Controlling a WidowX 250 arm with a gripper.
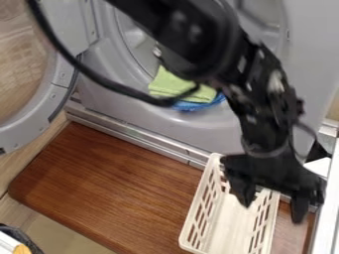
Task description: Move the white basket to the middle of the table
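The basket (228,228) is off-white, smooth plastic, a long open box with rounded corners, rows of slots cut through its walls and a solid floor. It lies on the board from five to six o'clock, its far end up near four, one short end pointing to about twelve and the other to six or seven.

The black gripper (273,211) hangs over the basket at about four to five o'clock. Its fingers are spread well apart. One tip is above the inside of the basket, the other out past the wall on the three o'clock side, with that wall passing between them; neither appears closed on anything, and whether either touches the plastic I cannot tell. The jointed black arm (192,34) comes in from twelve o'clock, a dark cable (99,77) looping beside it from eleven.

The board (106,183) is reddish-brown wood with a streaky grain and rounded corners, reaching from eight to five o'clock. Past its upper edge runs a silvery ledge (132,136), then a grey machine (198,134) with a round opening at twelve. In that opening lie a soft lime-green cloth (172,84) and something bright blue (192,106). The machine's round, see-through door (20,64) stands open at ten.
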